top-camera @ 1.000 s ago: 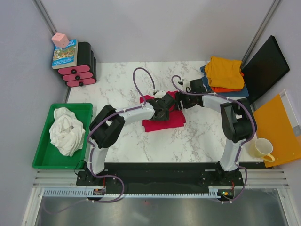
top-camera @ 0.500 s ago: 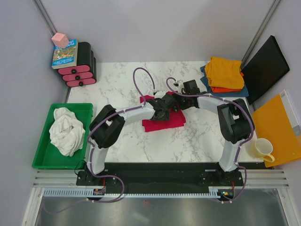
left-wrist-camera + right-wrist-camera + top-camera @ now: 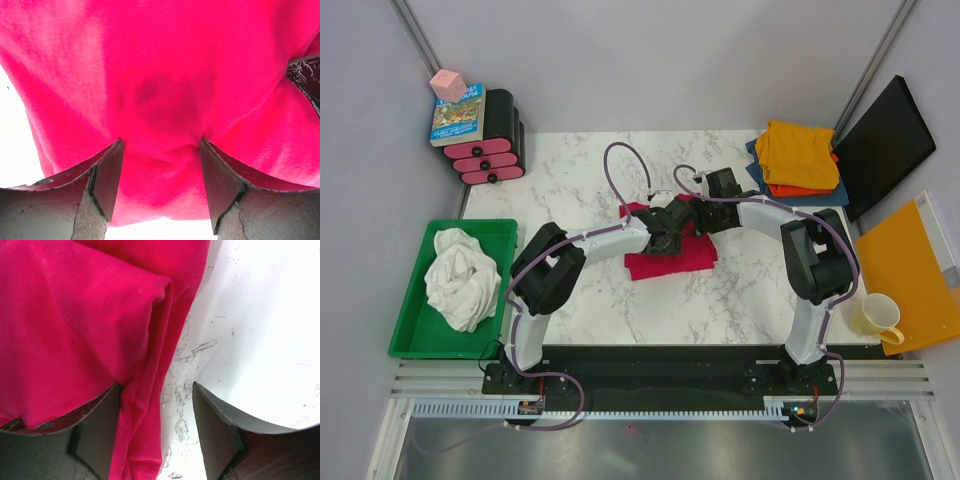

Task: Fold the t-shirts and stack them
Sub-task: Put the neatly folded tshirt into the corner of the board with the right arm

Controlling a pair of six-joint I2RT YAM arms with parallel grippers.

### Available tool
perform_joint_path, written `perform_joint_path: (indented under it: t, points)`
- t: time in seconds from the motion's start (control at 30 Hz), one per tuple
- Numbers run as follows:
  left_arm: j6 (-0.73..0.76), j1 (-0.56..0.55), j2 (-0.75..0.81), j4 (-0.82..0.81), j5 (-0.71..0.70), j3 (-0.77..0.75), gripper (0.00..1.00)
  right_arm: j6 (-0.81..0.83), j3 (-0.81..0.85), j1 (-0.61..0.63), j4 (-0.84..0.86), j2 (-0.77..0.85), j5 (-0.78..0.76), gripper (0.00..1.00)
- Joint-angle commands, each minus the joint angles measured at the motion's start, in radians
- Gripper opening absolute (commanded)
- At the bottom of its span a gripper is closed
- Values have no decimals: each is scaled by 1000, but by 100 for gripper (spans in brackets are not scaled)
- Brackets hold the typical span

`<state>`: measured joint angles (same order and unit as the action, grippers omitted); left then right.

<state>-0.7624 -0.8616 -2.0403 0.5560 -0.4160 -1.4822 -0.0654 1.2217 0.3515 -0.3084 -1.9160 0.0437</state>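
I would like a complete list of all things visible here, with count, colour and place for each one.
crimson t-shirt: 1, red, table centre
folded t-shirts: 3, yellow-orange on orange on blue, far right corner
white t-shirt: 1, crumpled in the tray
tray: 1, green, left of the table
cases: 3 stacked, pink and black, far left
book: 1, blue cover, on the cases
cube: 1, pink, on the book
black board: 1, leaning, far right
orange board: 1, leaning, right
mug: 1, pale yellow, beside the orange board
table: 1, white marble
left claw: fingers apart, red cloth between, grip unclear
right claw: open, over the crimson t-shirt's edge
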Motion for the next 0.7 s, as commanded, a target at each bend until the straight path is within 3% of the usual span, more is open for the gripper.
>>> perform_joint_path:
  t: [0.0, 0.07, 0.2, 0.37, 0.53, 0.57, 0.67]
  points:
    - [-31, -8, -9, 15, -20, -41, 69, 4, -40, -20, -153, -89, -54, 64]
    - [-28, -8, -6, 16, -21, -38, 69, 4, -44, -22, -149, -87, -47, 61]
    - [-26, -7, -4, 21, -23, -38, 69, 1, -34, -22, -169, -92, -11, 44]
    - [-29, -8, -12, 22, -18, -47, 69, 3, -37, -22, -181, -92, -8, 39]
    - [-29, -8, -12, 22, -20, -52, 69, 6, -44, -22, -190, -86, 10, 12]
    - [-31, -8, -12, 24, -20, -50, 69, 7, -48, -22, -190, -81, 8, 0]
    - [-32, -8, -3, 27, -26, -44, 69, 18, -51, -22, -189, -66, 4, 0]
